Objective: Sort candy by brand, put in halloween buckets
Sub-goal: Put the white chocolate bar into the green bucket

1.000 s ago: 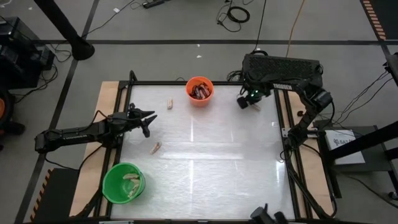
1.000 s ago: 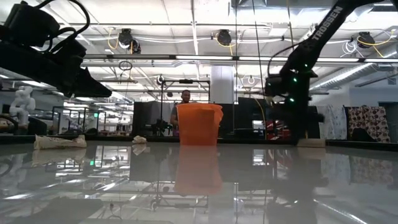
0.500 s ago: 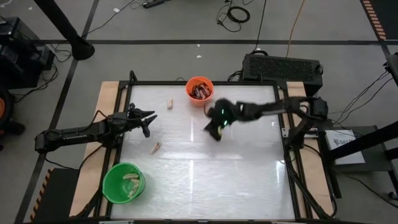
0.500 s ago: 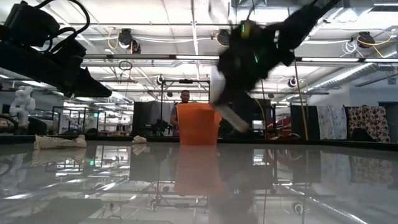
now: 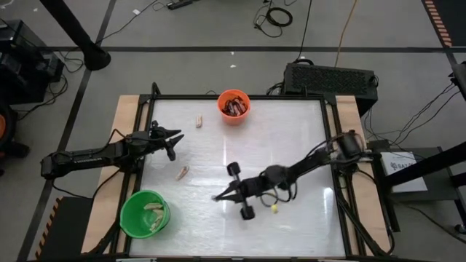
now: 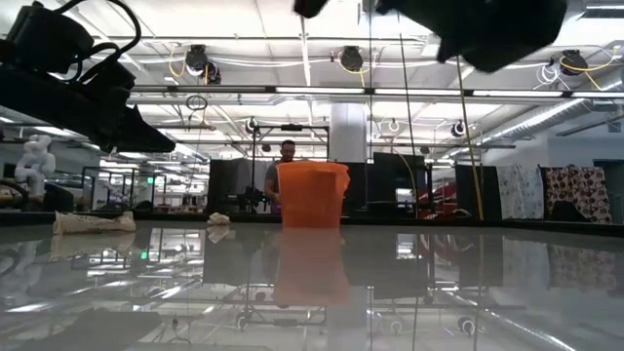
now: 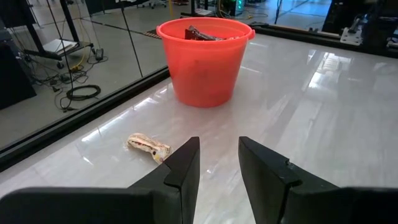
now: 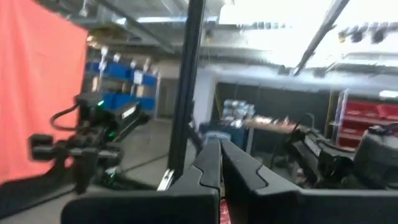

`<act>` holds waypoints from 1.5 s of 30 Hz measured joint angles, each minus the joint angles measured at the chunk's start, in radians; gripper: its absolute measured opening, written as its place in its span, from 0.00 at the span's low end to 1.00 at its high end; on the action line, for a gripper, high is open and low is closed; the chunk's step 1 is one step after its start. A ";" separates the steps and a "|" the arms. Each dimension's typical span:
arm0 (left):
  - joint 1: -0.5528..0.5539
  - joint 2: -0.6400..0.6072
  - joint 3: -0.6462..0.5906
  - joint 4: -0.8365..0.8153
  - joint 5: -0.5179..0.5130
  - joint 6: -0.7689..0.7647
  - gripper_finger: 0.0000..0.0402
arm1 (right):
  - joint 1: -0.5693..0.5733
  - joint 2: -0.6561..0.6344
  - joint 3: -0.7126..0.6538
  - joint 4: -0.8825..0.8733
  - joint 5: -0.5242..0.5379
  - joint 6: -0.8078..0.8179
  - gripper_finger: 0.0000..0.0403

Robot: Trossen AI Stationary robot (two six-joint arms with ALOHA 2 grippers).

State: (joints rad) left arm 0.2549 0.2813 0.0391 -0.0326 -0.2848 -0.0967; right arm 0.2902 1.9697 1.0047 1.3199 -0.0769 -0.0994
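Glossy white table [image 5: 291,145]; workshop behind, person [image 6: 289,156] standing.

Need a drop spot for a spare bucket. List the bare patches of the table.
Bare: the near right corner, beyond the right gripper, and the far right corner beside the orange bucket. Busier: the left side, with two loose candies, the left gripper and the green bucket.

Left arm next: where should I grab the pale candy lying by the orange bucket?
Grip the candy across its narrow middle, coming straight down: it lies flat on the table, long and thin, clear of the orange bucket. The open left gripper looks wide enough to straddle it.
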 joint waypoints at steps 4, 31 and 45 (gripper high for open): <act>0.000 0.000 0.000 0.000 0.000 0.000 0.29 | 0.006 0.172 0.181 0.034 -0.001 0.032 0.00; 0.000 0.005 0.000 0.001 -0.003 0.000 0.29 | -0.032 0.798 1.279 -0.453 0.048 0.097 0.00; 0.000 0.005 0.000 0.000 -0.003 0.000 0.29 | -0.049 0.800 1.278 -0.538 0.050 0.087 0.00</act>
State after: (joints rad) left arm 0.2548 0.2867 0.0391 -0.0322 -0.2874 -0.0969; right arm 0.2413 2.7693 2.2826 0.7823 -0.0265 -0.0120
